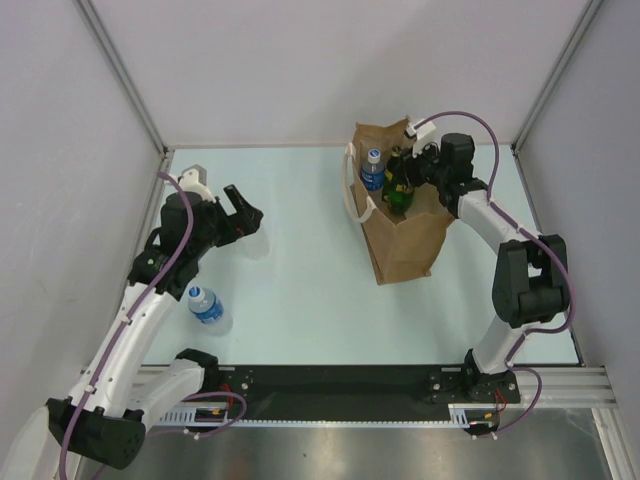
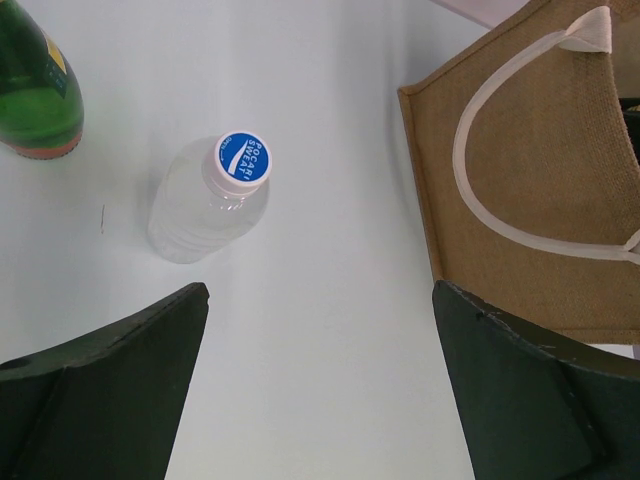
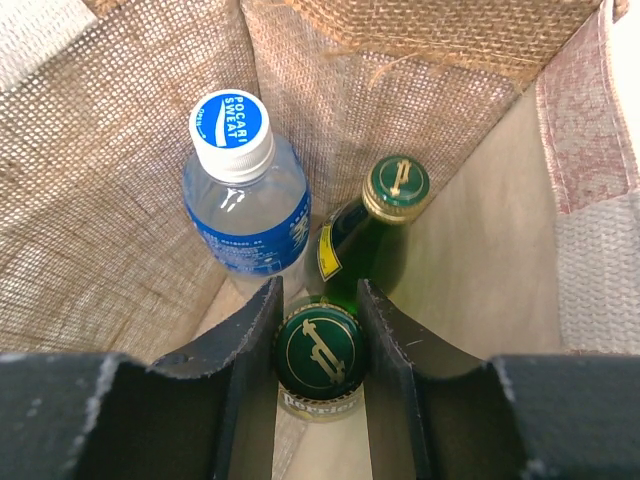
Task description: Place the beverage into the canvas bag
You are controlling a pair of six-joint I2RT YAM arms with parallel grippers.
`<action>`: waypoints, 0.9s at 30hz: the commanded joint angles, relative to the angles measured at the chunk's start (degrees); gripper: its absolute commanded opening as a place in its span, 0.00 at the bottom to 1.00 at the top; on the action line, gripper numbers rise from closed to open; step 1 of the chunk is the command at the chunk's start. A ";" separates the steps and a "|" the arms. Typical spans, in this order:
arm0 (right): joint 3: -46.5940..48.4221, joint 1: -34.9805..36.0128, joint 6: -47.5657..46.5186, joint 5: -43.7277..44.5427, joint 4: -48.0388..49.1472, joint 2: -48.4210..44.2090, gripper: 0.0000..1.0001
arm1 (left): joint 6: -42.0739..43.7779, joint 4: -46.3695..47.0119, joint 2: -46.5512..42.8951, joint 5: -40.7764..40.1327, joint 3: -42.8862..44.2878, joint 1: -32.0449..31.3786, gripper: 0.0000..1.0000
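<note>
The bag (image 3: 120, 200) holds a water bottle (image 3: 245, 200); right jaws clamp a green bottle (image 3: 318, 352) inside — left jaws apart, clear bottle (image 2: 210, 205) waits on table (image 2: 330, 150).

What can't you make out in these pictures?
Right wrist view: whether the gripped green bottle reaches the floor of the canvas bag; its cap and the right gripper hide everything below.
Left wrist view: the loose green bottle is cut off by the top-left edge, so its neck and cap are missing.
Top view: the label of the water bottle on the table is too small to read.
</note>
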 commanded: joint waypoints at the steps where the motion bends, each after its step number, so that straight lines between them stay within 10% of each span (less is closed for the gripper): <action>1: -0.42 -0.16 -0.92 -0.99 18.15 -0.57 0.00 | -1.24 1.96 -0.61 0.69 -0.41 0.48 1.00; 8: -4.20 -0.07 -1.62 -0.02 20.53 0.67 0.01 | -1.06 2.05 -0.52 0.69 -0.58 0.48 1.00; 15: -6.75 -0.77 -1.62 -0.20 19.74 0.32 0.41 | -0.97 2.49 0.18 2.16 -0.76 0.48 1.00; 27: -1.22 -1.83 2.16 -5.03 9.04 -3.54 0.65 | 0.08 3.02 2.03 4.29 -0.06 0.48 1.00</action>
